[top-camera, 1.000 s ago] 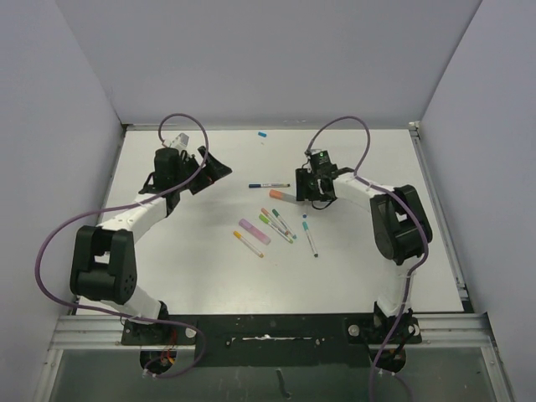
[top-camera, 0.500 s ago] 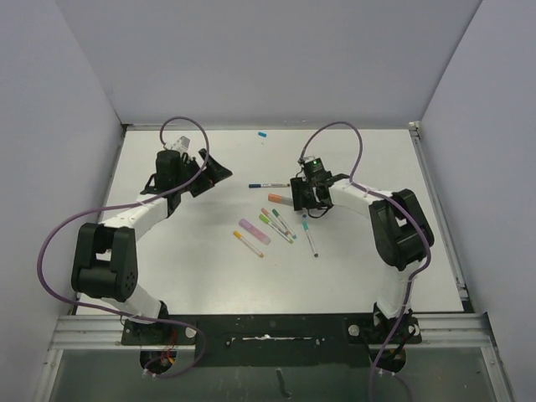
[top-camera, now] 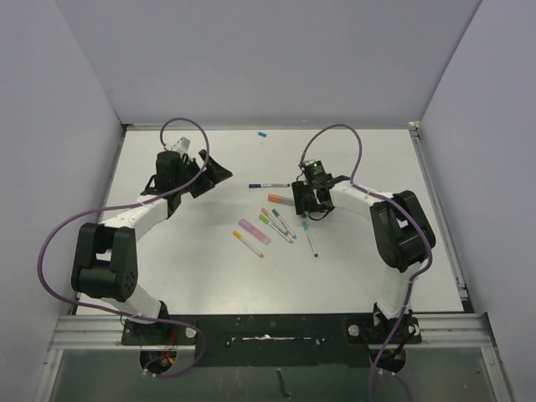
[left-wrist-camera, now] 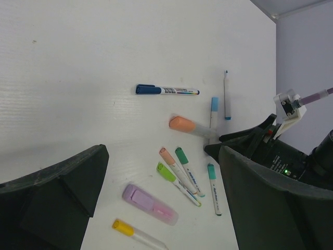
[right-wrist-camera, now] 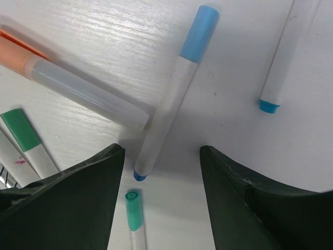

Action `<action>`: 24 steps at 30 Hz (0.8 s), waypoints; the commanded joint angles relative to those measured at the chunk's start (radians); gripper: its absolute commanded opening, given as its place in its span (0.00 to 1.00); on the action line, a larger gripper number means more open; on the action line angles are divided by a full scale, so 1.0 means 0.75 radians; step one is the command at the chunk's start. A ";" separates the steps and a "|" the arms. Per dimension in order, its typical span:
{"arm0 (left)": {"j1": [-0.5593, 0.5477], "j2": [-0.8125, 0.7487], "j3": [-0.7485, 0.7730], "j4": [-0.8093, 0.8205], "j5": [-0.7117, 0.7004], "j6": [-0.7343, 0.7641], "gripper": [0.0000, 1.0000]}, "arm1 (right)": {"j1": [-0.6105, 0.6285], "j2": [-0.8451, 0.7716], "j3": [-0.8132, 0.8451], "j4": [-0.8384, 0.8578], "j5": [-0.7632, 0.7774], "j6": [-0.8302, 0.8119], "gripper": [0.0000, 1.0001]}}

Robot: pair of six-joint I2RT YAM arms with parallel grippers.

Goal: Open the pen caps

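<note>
Right pincer (right-wrist-camera: pixel 161 151) gapes wide, the blue-capped pen (right-wrist-camera: pixel 167 109) ending between its fingers; beside it, the orange highlighter (right-wrist-camera: pixel 78 91) runs off-frame.

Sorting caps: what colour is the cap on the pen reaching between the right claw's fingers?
The cap is light blue; right wrist view shows it best.

Lab test cell, white table (top-camera: pixel 201 280), plain grey walls (top-camera: pixel 268 59), aluminium rail (top-camera: pixel 461 328)

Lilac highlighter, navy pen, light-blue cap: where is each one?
lilac highlighter (left-wrist-camera: pixel 150 204), left wrist view, mid-body.
navy pen (left-wrist-camera: pixel 167 90), left wrist view, mid-barrel.
light-blue cap (right-wrist-camera: pixel 199 32), right wrist view, cap's middle.
</note>
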 commanded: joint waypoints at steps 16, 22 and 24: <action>-0.056 -0.032 0.017 -0.019 -0.052 0.039 0.84 | 0.003 0.103 0.109 -0.102 0.044 -0.006 0.18; -0.117 -0.020 0.091 -0.162 -0.144 0.072 0.97 | -0.012 0.029 0.083 -0.072 0.061 -0.001 0.05; -0.128 -0.018 0.102 -0.172 -0.133 0.094 0.98 | -0.012 -0.033 0.060 -0.040 0.081 -0.017 0.04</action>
